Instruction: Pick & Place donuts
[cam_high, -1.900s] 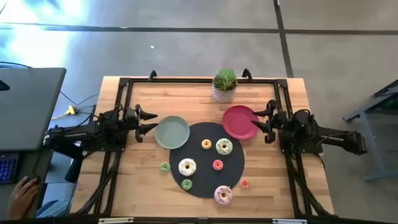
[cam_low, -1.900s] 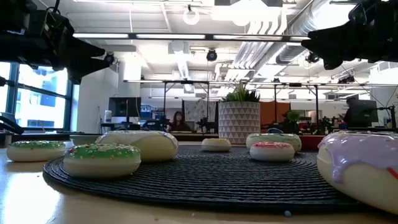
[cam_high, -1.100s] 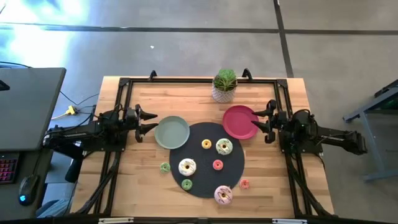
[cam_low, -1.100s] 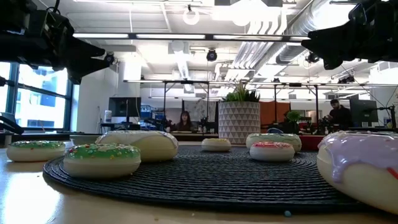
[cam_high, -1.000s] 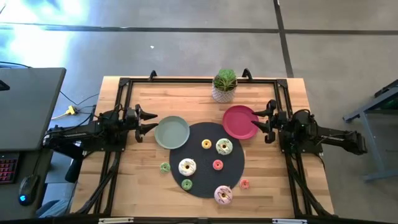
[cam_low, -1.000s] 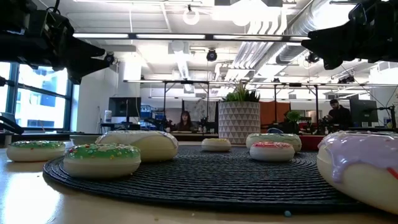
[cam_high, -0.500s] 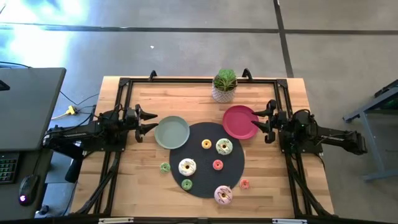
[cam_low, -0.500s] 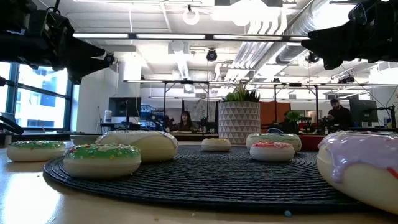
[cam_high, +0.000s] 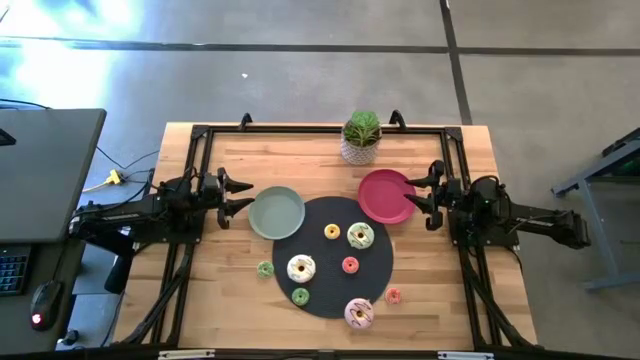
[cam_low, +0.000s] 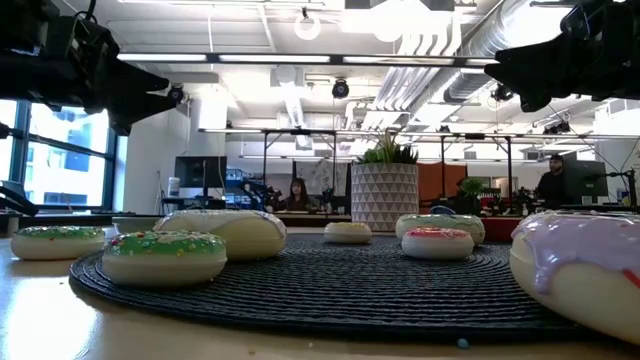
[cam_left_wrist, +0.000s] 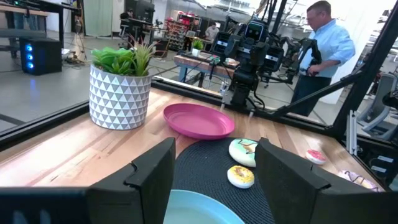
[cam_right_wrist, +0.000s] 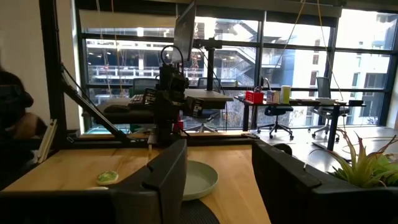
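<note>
The wooden bench (cam_high: 220, 300) carries a round dark mat (cam_high: 325, 290) at its middle. Just off the mat's far edge lie a green plate (cam_high: 276, 212) on the left and a pink plate (cam_high: 385, 195) on the right, both bare, with a potted plant (cam_high: 361, 136) beyond and between them.

The left arm (cam_high: 130, 215) waits at the left edge, its jaws (cam_high: 243, 194) spread and empty beside the green plate. The right arm (cam_high: 520, 222) waits at the right edge, its jaws (cam_high: 411, 191) spread and empty at the pink plate's rim.

On the mat lie the bigger donuts: white (cam_high: 301, 268), pale green (cam_high: 360, 236) and, at the near edge, pink (cam_high: 359, 314). Smaller yellow (cam_high: 332, 232), red (cam_high: 350, 265) and green (cam_high: 300, 296) ones also sit on the mat. Another green one (cam_high: 265, 268) lies on the wood left of the mat, and an orange one (cam_high: 393, 296) right of it.
</note>
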